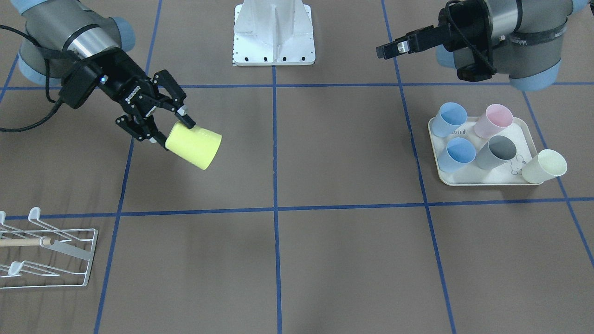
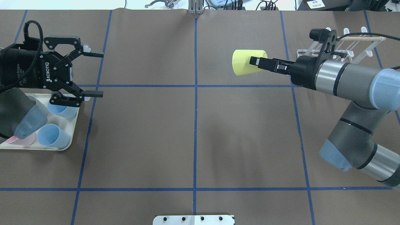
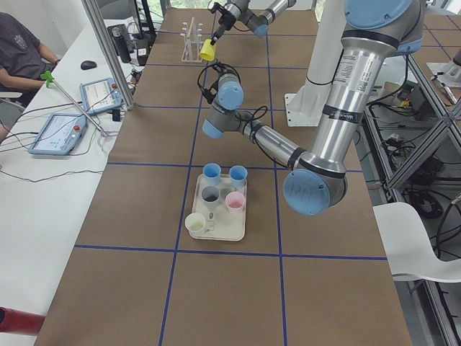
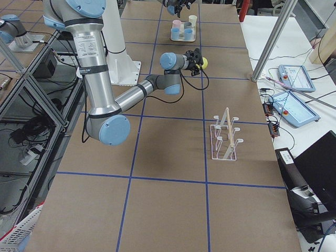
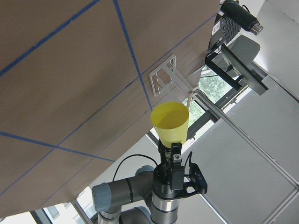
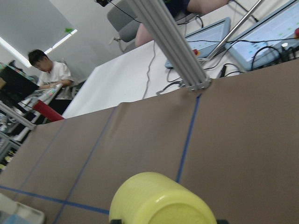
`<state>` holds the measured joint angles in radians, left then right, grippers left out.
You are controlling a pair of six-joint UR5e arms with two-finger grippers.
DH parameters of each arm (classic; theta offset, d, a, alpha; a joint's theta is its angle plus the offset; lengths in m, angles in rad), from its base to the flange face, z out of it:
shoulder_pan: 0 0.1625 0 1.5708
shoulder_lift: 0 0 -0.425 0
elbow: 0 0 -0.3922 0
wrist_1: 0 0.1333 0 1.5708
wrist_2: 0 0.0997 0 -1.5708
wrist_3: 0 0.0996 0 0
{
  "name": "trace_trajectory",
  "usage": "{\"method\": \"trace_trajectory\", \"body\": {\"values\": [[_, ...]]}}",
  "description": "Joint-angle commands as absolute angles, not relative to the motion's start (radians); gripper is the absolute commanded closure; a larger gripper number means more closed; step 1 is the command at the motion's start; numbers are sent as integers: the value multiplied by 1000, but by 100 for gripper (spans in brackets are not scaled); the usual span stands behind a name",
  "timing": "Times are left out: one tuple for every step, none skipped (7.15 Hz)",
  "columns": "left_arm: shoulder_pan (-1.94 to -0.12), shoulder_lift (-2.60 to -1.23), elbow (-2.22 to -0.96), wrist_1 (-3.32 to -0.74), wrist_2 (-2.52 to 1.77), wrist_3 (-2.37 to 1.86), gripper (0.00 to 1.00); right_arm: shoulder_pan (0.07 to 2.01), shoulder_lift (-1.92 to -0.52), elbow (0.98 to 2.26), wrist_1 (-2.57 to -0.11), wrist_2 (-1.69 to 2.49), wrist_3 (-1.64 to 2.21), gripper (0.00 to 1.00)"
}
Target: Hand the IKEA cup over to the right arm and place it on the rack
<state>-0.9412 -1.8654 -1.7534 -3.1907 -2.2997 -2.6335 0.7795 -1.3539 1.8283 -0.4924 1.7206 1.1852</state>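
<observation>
Above table: yellow cup gripped by right end effector.

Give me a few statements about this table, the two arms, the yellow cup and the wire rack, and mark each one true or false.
1. The right gripper is shut on the yellow plastic cup. True.
2. The left gripper is shut on a blue cup. False: it is open and empty, above the cream rectangular tray.
3. A cup already sits on the white wire rack. False: no cup is on the rack.
4. A pink cup stands on the cream rectangular tray. True.
5. The yellow plastic cup stands upright on the table. False: it is held on its side, off the table.
</observation>
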Motion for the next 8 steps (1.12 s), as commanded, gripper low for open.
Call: {"method": "trace_trajectory", "body": {"values": [[-1017,-1855,-1743,-3047,-2367,-2283,0,956,-1385,1842,-728,1889,926,80],[-1044,-1835,-1727,-2990,-2367,-2140,0,1012,-1406,1839,-803,1925,837,80],[-1075,-1826,-1724,-2841,-2365,-1983,0,1085,-1416,1839,-899,1997,807,79],[-1112,-1784,-1726,-2713,-2365,-1774,0,1151,-1425,1842,-955,2075,770,80],[-1121,-1754,-1723,-2624,-2356,-1612,0,1211,-1451,1847,-1010,2150,723,81],[-1158,-1743,-1732,-2517,-2356,-1460,0,1230,-1457,1847,-1088,2163,663,82],[-1164,-1743,-1746,-2444,-2355,-1397,0,1236,-1445,1848,-1186,2163,600,82],[-1173,-1740,-1747,-2442,-2355,-1390,0,1235,-1434,1847,-1215,2161,589,82]]}}
